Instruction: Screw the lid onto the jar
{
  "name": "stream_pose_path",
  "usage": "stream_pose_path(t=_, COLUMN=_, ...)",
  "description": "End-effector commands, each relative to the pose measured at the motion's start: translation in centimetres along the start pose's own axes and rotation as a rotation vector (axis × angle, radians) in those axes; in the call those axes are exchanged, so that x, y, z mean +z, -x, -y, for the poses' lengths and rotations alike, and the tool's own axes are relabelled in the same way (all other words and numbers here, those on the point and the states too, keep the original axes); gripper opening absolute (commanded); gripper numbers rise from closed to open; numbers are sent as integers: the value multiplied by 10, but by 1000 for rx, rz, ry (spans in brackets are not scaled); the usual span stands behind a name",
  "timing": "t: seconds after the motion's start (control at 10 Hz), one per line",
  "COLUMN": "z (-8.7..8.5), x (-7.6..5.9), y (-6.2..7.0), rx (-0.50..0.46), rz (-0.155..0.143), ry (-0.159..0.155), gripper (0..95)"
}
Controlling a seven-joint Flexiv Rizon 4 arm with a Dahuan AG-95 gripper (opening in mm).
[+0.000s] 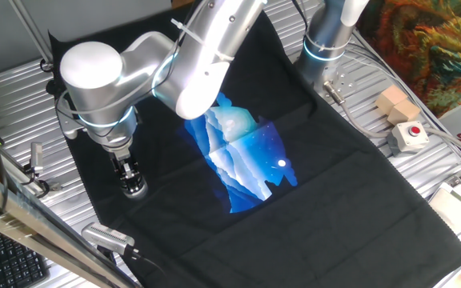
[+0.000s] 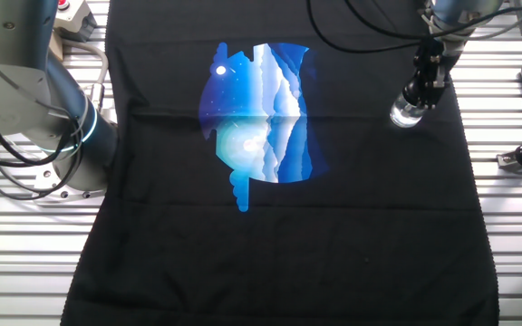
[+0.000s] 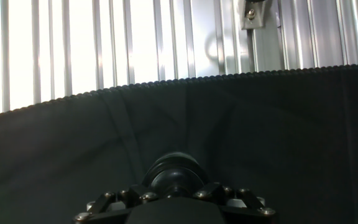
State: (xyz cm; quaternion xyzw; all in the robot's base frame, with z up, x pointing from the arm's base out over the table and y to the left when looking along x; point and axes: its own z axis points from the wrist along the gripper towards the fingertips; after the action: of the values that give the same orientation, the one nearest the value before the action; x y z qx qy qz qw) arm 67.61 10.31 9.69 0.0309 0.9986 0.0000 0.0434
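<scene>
While our gripper (image 2: 417, 94) is clamping the lid (image 3: 174, 177) onto the jar (image 2: 407, 113), we are standing at the cloth's (image 2: 333, 244) two o'clock edge.

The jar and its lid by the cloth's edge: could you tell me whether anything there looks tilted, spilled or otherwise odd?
Nothing stands out. The jar stands upright on the black cloth with no spill around it, and the gripper comes straight down onto its top. The lid shows as a dark round cap between the fingers; how it is seated cannot be judged.

I see the jar (image 2: 406, 113), small, clear, silvery glass, upright on the black cloth (image 2: 333, 235) near its edge. The dark round lid (image 3: 174, 175) sits on top.
</scene>
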Motion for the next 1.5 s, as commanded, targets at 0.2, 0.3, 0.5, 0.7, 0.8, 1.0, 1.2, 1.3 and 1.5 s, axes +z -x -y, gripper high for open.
stream_pose_path(t=0.2, z=1, x=0, y=1, rx=22, rz=0, ry=-1, gripper=0)
stream_pose_path(t=0.3, z=1, x=0, y=1, rx=31, rz=0, ry=-1, gripper=0)
stream_pose_path(t=0.5, z=2, x=0, y=1, rx=45, rz=0, ry=-1, gripper=0)
stream_pose_path(t=0.7, z=3, x=0, y=1, rx=61, rz=-2, ry=-2, gripper=0)
stream_pose_path(t=0.8, z=3, x=0, y=1, rx=72, rz=-1, ry=-2, gripper=0)
stream_pose_path(t=1.0, z=4, x=0, y=1, rx=90, rz=-1, ry=-2, gripper=0)
stream_pose_path(t=1.2, z=5, x=-1, y=1, rx=108, rz=-1, ry=0, gripper=0)
stream_pose_path(t=1.3, z=5, x=-1, y=1, rx=118, rz=-1, ry=1, gripper=0)
stream_pose_path(t=1.5, z=7, x=-1, y=1, rx=137, rz=-1, ry=0, gripper=0)
